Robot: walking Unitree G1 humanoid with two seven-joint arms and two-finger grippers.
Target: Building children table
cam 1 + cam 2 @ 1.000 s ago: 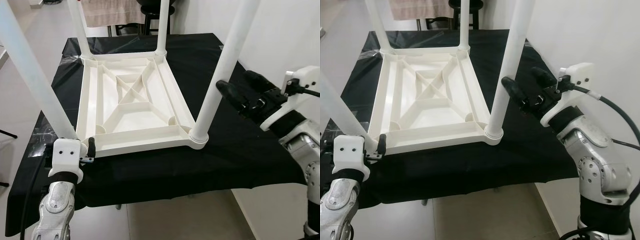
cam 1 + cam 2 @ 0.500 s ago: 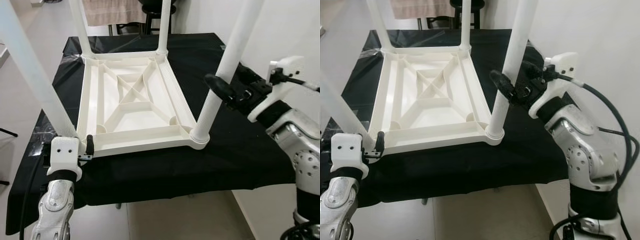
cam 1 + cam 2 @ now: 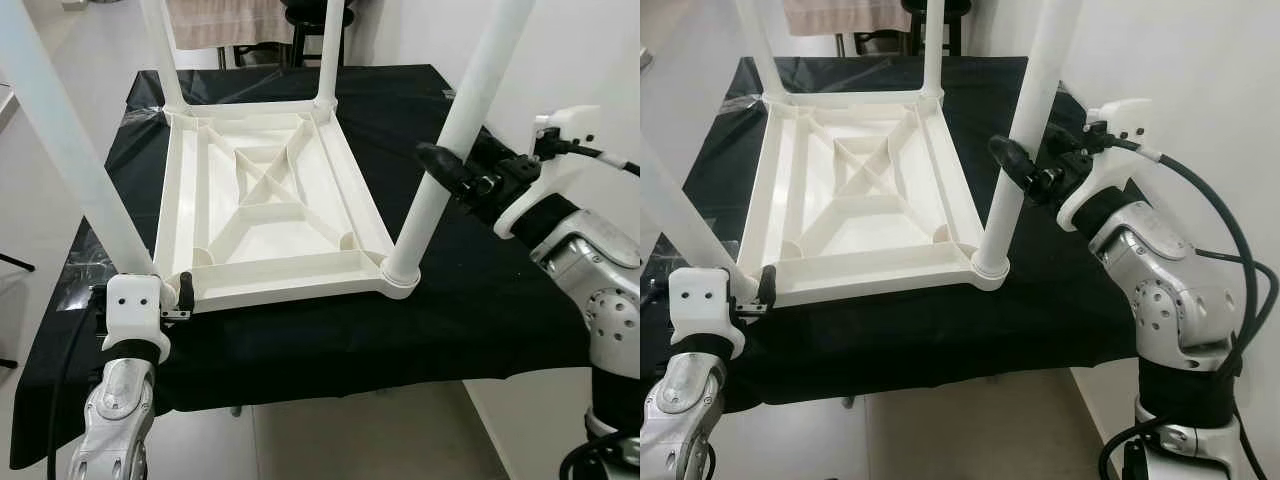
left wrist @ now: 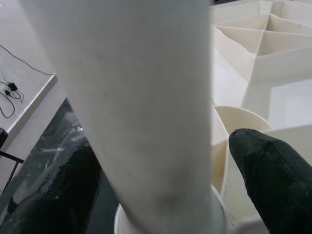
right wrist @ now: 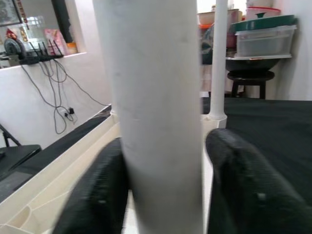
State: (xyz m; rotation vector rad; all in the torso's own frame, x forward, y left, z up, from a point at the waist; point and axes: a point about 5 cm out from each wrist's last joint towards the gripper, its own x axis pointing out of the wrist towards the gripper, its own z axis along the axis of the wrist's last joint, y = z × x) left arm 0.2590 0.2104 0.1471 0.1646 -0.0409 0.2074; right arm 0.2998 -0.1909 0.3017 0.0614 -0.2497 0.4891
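A white plastic children's table (image 3: 265, 190) lies upside down on a black-covered tabletop (image 3: 480, 300), its four legs pointing up. My left gripper (image 3: 160, 285) sits at the base of the near-left leg (image 3: 70, 160). In the left wrist view its fingers (image 4: 273, 170) straddle that leg, one touching it and a narrow gap beside the other. My right gripper (image 3: 452, 165) holds the near-right leg (image 3: 420, 220) about halfway up. In the right wrist view both fingers (image 5: 243, 180) press against the leg's sides.
Two far legs (image 3: 328, 50) stand at the back corners. Behind the tabletop are a dark stool (image 3: 300, 15) and a hanging cloth (image 3: 215, 20). A white wall (image 3: 590, 60) runs along the right, and open floor (image 3: 40, 230) lies to the left.
My right gripper has moved left from beside the near-right leg onto it, and its fingers have shut on the leg. The left gripper has stayed at the near-left leg's base.
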